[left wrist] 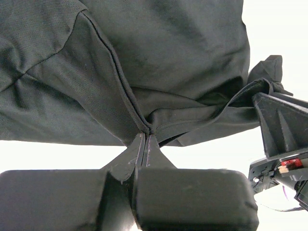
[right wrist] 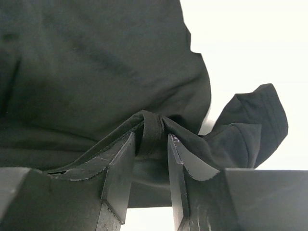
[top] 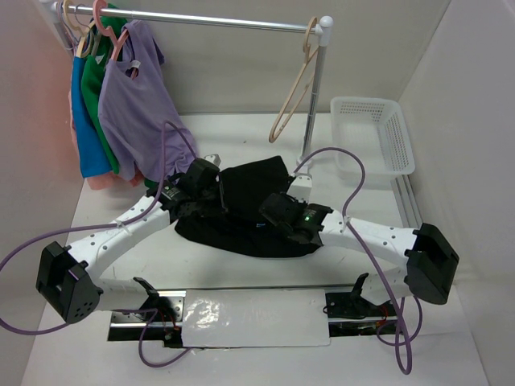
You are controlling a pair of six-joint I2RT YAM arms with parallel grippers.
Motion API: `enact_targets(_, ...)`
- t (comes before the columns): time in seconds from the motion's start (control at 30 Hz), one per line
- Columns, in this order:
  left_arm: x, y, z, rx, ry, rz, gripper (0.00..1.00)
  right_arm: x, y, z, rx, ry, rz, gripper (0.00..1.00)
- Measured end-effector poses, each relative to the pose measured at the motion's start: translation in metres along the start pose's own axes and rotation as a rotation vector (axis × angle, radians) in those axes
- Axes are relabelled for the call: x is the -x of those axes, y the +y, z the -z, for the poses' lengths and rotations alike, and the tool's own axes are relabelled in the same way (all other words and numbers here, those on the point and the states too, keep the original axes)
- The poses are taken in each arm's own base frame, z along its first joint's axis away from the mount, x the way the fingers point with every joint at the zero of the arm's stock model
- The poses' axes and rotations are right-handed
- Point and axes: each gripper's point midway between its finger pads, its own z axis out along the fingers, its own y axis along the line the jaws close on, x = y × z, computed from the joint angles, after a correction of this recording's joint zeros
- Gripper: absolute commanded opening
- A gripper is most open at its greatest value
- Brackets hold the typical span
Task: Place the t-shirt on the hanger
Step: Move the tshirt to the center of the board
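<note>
The black t-shirt [top: 249, 217] lies in a crumpled heap at the middle of the white counter [top: 451, 346], between the two arms, with part of it bunched higher toward 12 o'clock. The left gripper [top: 216, 193] meets the heap from its 9 o'clock side. In the left wrist view its jaws are pressed together, pinching a stitched seam of the t-shirt [left wrist: 159, 57] right at the tips [left wrist: 146, 135], and the cloth fans out from that point. The right gripper [top: 265, 205] comes in from the 3 o'clock side and sits on top of the heap. In the right wrist view its jaws stand a little apart with a thick rolled fold of the t-shirt [right wrist: 96, 62] filling the gap between them [right wrist: 150, 139], but it is still closing on that fold. A loose sleeve-like flap sticks up just beyond the tips, toward 2 o'clock. The pale tan hanger [top: 296, 96] is well apart from the t-shirt, at about 1 o'clock from it. It hangs by its hook from the right end of a metal rail [top: 201, 20] and carries nothing. At the rail's left end, around 10 o'clock from the heap, a lilac top [top: 137, 112], a green garment [top: 98, 104] and a blue garment [top: 84, 121] hang together on pink hangers [top: 100, 16]. A white mesh basket [top: 398, 137] stands on the counter at 2 o'clock, beside the rail's post.
</note>
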Motion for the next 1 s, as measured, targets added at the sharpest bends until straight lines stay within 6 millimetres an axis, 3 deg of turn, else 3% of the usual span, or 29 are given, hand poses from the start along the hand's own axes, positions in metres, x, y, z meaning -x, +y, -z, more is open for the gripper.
enact_targets(0.17,0.000,0.000,0.000,0.001,0.001,0.000,0.00,-0.002,-0.009,-0.002,-0.016,0.005,-0.003,0.40)
enact_targets(0.27,0.000,0.000,0.000,0.001,0.001,0.000,0.00,-0.004,-0.013,-0.004,-0.022,0.015,-0.005,0.33)
enact_targets(0.33,0.000,0.000,0.000,0.001,0.001,0.000,0.00,-0.006,-0.014,-0.004,-0.022,0.021,-0.003,0.27)
enact_targets(0.47,0.000,0.000,0.000,0.001,0.001,0.000,0.00,-0.008,-0.015,-0.004,-0.020,0.027,-0.002,0.00)
enact_targets(0.77,0.002,0.004,0.004,0.019,-0.015,-0.002,0.00,0.010,-0.012,0.013,0.039,-0.013,-0.059,0.00)
enact_targets(0.87,0.002,0.008,0.003,0.020,0.008,-0.027,0.12,0.016,-0.009,0.022,0.070,-0.028,-0.077,0.00)
enact_targets(0.9,0.002,0.008,0.003,0.019,0.030,-0.042,0.49,0.017,-0.008,0.024,0.077,-0.030,-0.081,0.00)
enact_targets(0.93,0.007,0.008,0.003,0.019,0.037,-0.064,0.65,0.018,-0.008,0.025,0.081,-0.032,-0.084,0.00)
enact_targets(1.0,0.026,0.006,0.006,0.017,0.033,-0.087,0.75,0.017,-0.008,0.025,0.082,-0.030,-0.088,0.00)
